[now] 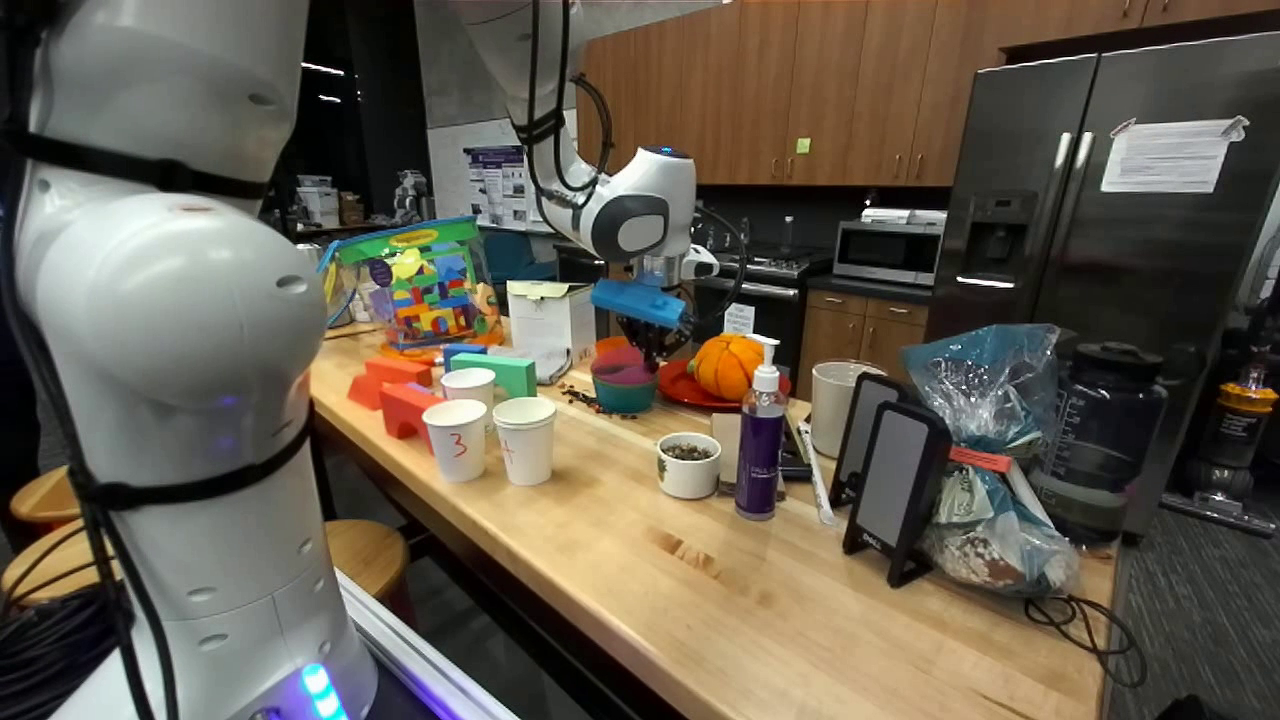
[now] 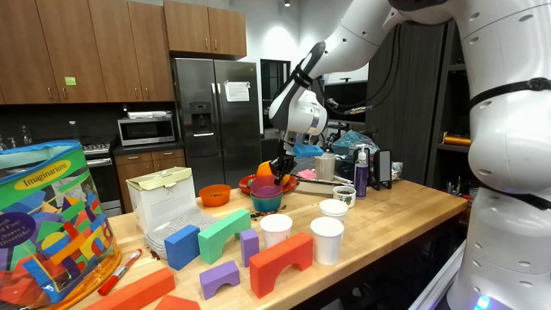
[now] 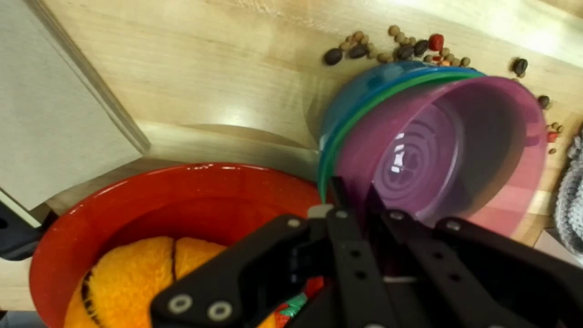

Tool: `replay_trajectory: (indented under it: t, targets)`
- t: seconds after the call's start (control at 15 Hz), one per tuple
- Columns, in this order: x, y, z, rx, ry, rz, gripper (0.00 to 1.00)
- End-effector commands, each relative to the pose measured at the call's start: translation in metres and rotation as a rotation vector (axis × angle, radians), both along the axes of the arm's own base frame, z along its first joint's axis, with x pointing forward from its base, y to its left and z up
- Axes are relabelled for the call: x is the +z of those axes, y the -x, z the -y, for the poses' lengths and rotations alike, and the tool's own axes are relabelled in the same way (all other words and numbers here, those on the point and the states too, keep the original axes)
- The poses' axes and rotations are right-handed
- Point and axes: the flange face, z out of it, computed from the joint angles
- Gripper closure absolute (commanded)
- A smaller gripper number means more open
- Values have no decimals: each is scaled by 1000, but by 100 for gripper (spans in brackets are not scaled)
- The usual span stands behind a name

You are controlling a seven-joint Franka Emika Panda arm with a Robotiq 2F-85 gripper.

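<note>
Pink bowl (image 3: 414, 150) tilts at the mouth of stacked green bowl (image 3: 339, 140) and blue bowl (image 3: 357, 93), probably because gripper (image 3: 357, 189) pinches one side only. Fingers nearly together on its wall.

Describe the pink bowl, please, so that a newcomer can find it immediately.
On the wooden table, find the red plate bearing an orange pumpkin. Beside the plate are nested blue and green bowls. The pink bowl lies tilted inside them, set apart by its translucent pink wall, which the gripper pinches.
</note>
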Motion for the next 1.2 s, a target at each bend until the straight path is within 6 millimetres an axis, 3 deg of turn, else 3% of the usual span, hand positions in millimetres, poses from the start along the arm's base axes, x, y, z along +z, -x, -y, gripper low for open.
replay_trajectory:
  t: [0.0,0.6,1.13]
  targets:
    - [2,-4,2,-11,3,7,60]
    - [7,1,-2,6,8,9,1]
    - [16,22,-9,73,72,5,0]
